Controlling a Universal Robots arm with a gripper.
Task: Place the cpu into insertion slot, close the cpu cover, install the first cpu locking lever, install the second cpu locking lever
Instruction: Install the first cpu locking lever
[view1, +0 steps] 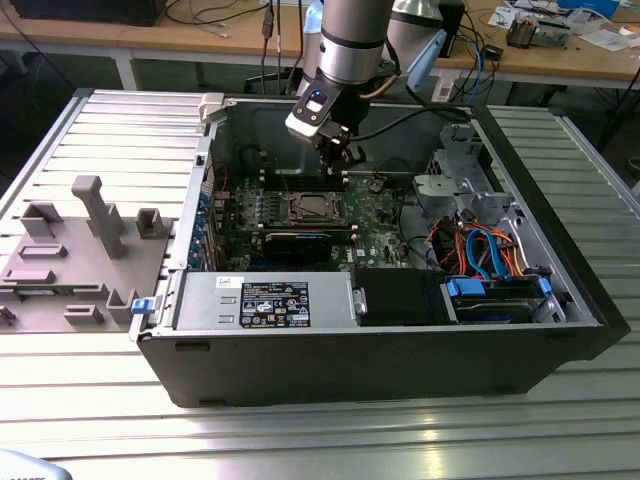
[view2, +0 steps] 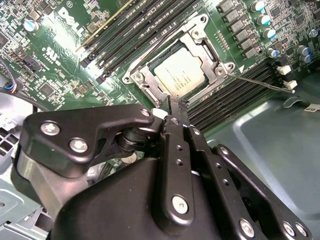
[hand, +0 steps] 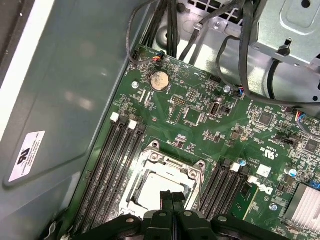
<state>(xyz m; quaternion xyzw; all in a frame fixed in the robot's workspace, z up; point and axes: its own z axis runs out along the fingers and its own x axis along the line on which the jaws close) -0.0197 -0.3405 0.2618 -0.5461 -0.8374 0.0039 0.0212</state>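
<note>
Your gripper has its fingers pressed together with nothing between them, tips hovering just over the near edge of the cover. The cpu lies flat in the slot, cover down over it. One lever juts sideways across the memory slots, unlatched by the look of it.

Here's your risk: that lever is thin, springy wire. A push that lands slightly off could skid the tips onto the board and scrape parts there. The wire could also spring back out. Lean on the cover unevenly and you may stress the chip under it.

Wider out, the case holds the board, a black card and bundled cables.
</note>
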